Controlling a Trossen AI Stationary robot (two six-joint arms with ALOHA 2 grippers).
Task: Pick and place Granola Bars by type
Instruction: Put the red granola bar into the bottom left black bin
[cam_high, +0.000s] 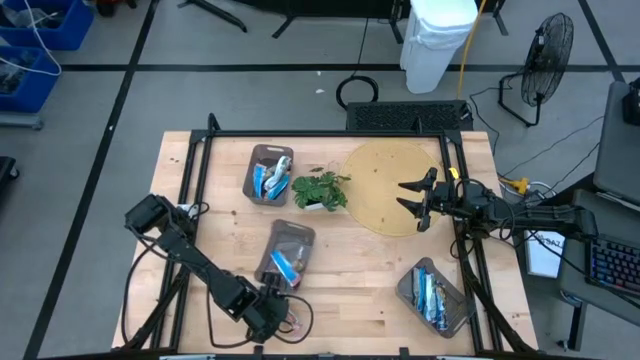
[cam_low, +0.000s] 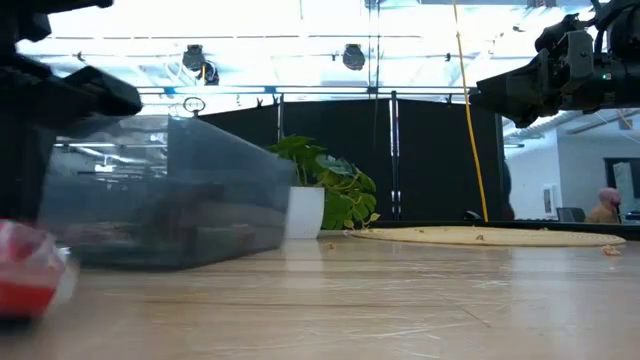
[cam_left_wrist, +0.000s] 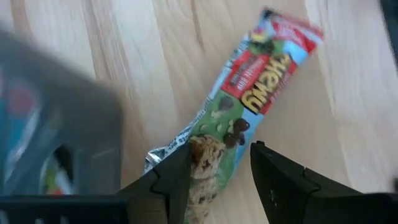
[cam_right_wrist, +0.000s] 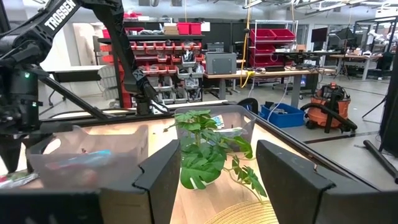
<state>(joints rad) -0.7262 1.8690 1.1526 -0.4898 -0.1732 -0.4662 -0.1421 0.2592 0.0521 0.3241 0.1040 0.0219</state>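
Note:
A red-multicolour granola bar (cam_left_wrist: 249, 106) lies flat on the wooden table, next to the middle tray (cam_high: 288, 250). My left gripper (cam_left_wrist: 221, 152) is open and points steeply down over it near the table's front edge (cam_high: 283, 300). Its two fingers stand on either side of the bar's nearer end (cam_left_wrist: 208, 168). The low view shows the bar as a red blur (cam_low: 25, 280). My right gripper (cam_high: 412, 197) waits open above the round mat (cam_high: 395, 185), with nothing between its fingers (cam_right_wrist: 217, 168). My left gripper comes at the bar's nearer end from above, one finger (cam_left_wrist: 177, 177) at the wrapper's edge and the other a little clear of it. I cannot tell whether either finger touches the wrapper. The bar lies flat on the table.
Three grey trays hold bars: far left (cam_high: 270, 172), middle (cam_high: 288, 250) and near right (cam_high: 432, 295). A small potted plant (cam_high: 320, 190) stands between the far tray and the round mat. The middle tray's wall (cam_left_wrist: 56, 112) is close beside my left gripper.

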